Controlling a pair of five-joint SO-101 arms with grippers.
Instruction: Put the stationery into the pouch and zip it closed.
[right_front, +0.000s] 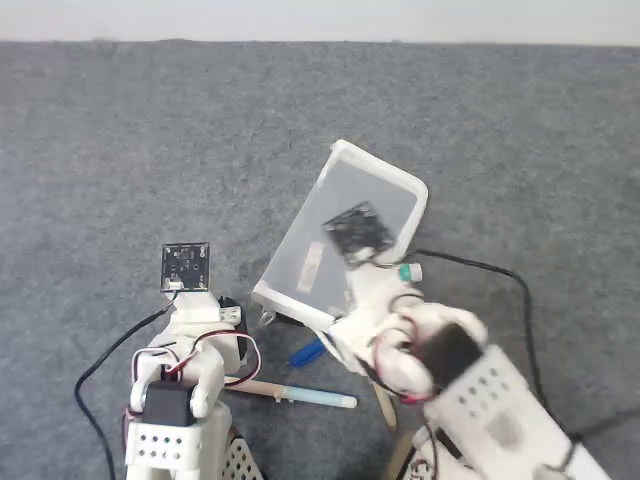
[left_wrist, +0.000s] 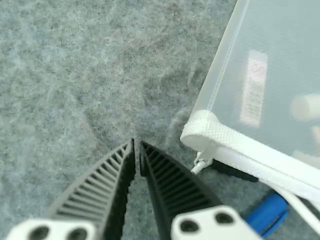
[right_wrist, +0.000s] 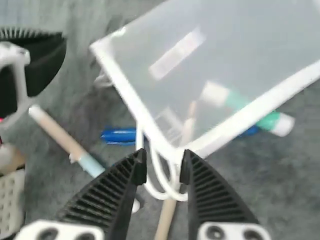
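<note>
Now | pouch (right_front: 355, 190) mid-table, near corner not yet pinched by right gripper (right_wrist: 161, 167) | left gripper (left_wrist: 137, 150) nearly shut, empty, just left of zip pull (left_wrist: 200, 164) | pen (right_front: 295, 394) left outside, nearer | corner is best held steady while the pull is taken.

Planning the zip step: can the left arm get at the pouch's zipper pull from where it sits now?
Probably yes. The zipper pull hangs at the corner of the pouch, just beside the left gripper, with only bare carpet between them. Its shut fingers would need to open first.
</note>
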